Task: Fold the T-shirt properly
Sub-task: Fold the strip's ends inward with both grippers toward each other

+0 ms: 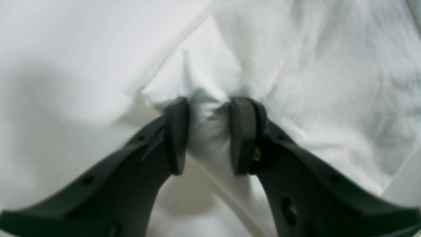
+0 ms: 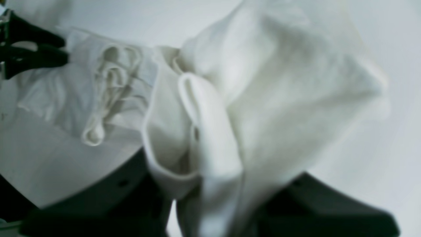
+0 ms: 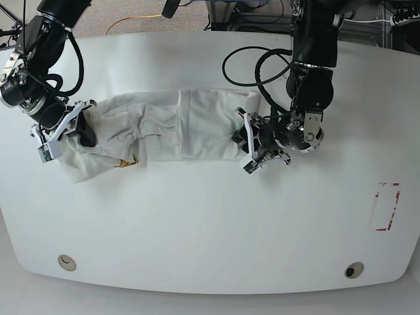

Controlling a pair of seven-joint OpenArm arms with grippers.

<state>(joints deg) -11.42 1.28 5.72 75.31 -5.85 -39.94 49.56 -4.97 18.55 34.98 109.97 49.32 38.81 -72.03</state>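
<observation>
The T-shirt [image 3: 167, 125] lies stretched in a crumpled band across the upper half of the white table [image 3: 210, 223], running from about nine o'clock toward the centre, with both arms gripping its opposite ends. A small patch of orange and yellow print [image 3: 128, 161] peeks out at the lower edge of the cloth, near its nine o'clock end.

In the left wrist view, the left gripper [image 1: 209, 135] is clenched on a bunched fold of the T-shirt [image 1: 296, 82]; white cloth fills the gap between the two dark pads [image 1: 242, 135] and puckers just above them. In the base view this gripper [image 3: 248, 141] sits at the shirt's three o'clock end.

The right gripper [image 2: 210, 197] is also closed on cloth: a thick wad of the T-shirt [image 2: 279, 92] rises between its dark fingers [image 2: 312, 204] (the picture is soft, so the pads themselves are hard to make out). At ten o'clock in that view, the left gripper [image 2: 49, 49] shows at the far end of the fabric. In the base view the right gripper [image 3: 77, 128] holds the nine o'clock end, where the cloth piles up.

A red-outlined rectangle [image 3: 386, 207] is marked on the table at three o'clock, well apart from the shirt.
</observation>
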